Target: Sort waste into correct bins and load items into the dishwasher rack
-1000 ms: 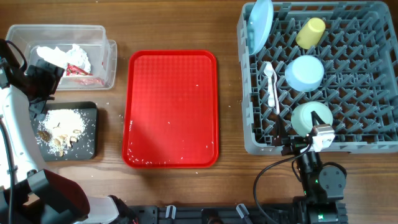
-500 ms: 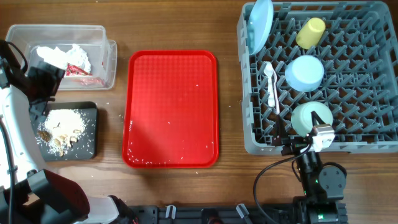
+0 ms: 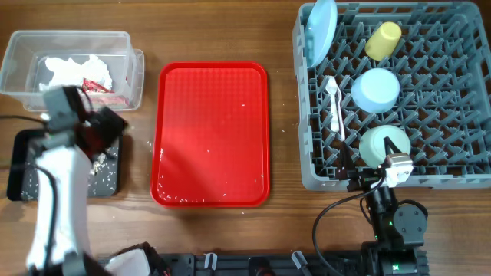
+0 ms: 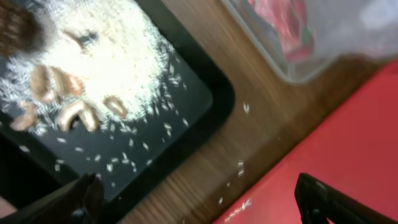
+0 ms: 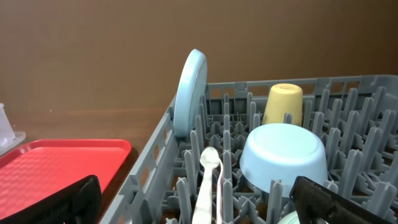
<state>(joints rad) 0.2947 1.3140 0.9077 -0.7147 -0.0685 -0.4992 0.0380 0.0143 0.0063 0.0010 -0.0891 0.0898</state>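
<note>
Left gripper [image 4: 199, 186]: jaws spread wide, nothing between them, hanging over the corner of the black tray [image 4: 214, 93] beside the red tray [image 3: 213, 134]. Right gripper [image 5: 196, 186]: likewise spread and empty, at the near wall of the dishwasher rack [image 3: 307, 172]. Waste: napkins [image 3: 65, 69] and red wrapper [image 3: 96, 86] in the clear tub [image 3: 134, 65]; food scraps [image 4: 81, 68] heaped on the black tray. Items, all in the rack: plate [image 3: 321, 31] on edge, yellow cup [image 3: 383, 40], blue bowl [image 3: 376, 90], green bowl [image 3: 383, 146], spoon [image 3: 335, 103]; fork not made out. Step, as judged: sorting and loading look finished. Remainder: stray grains [image 4: 245, 107] on the wood, specks on the red tray. Next move likely calls for no grasp, only moving the left arm back without catching the tub.
</note>
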